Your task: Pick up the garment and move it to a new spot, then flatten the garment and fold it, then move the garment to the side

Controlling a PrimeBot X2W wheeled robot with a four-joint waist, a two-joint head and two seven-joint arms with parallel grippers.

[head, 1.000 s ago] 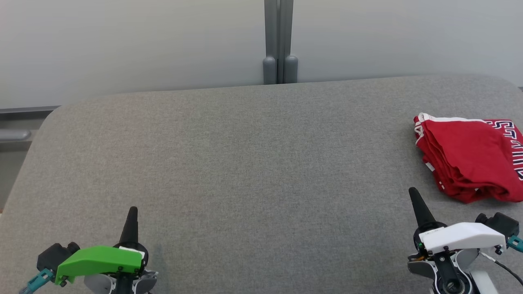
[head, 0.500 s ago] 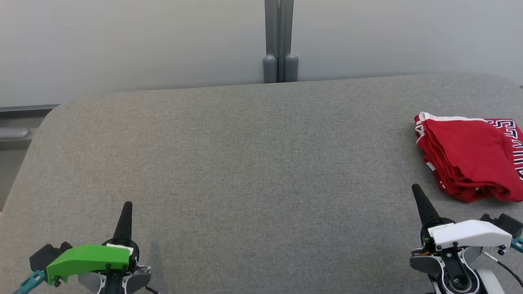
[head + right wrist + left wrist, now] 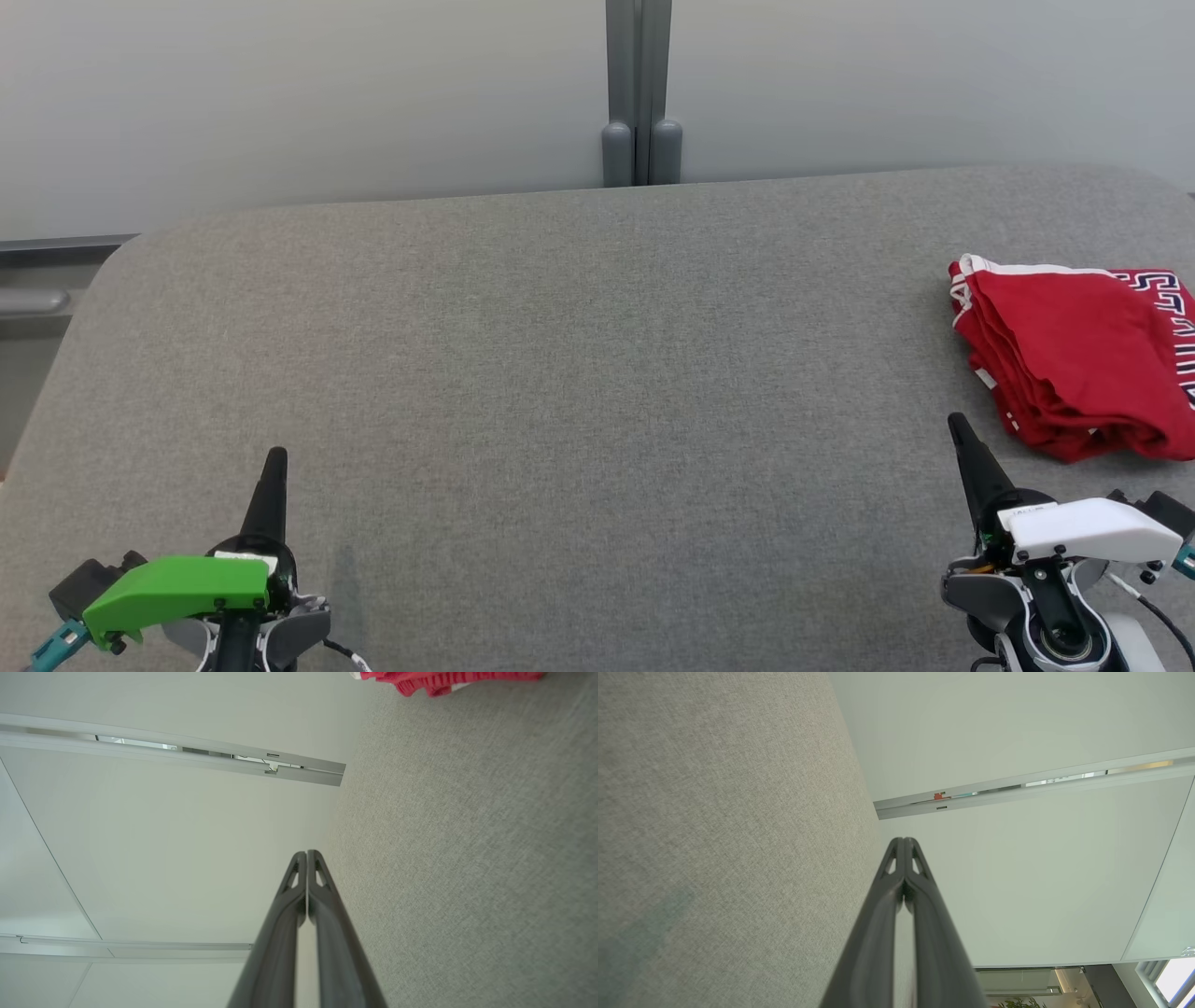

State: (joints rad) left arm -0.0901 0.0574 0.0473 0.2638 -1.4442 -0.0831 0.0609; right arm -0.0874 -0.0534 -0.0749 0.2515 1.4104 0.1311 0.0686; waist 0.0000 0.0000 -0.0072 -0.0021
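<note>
A pale wall with a grey vertical post at its middle stands behind a wide worktop covered in grey woven fabric with rounded far corners. The red garment lies folded in a compact stack at the worktop's right side, near the right edge of the head view. White trim runs along its far edge and dark-and-white lettering shows on its right part. Its layered folds face left and toward the robot.

The left end effector sits at the lower left under a green cover, well apart from the garment. Its two dark fingers are pressed together into a single point with nothing between them, as the left wrist view confirms.

The right end effector sits at the lower right under a white cover. Its tip is near the garment's near-left corner but not touching it. Its fingers are likewise closed on nothing. In the right wrist view, the edge of the garment shows at the top, over the grey surface.
</note>
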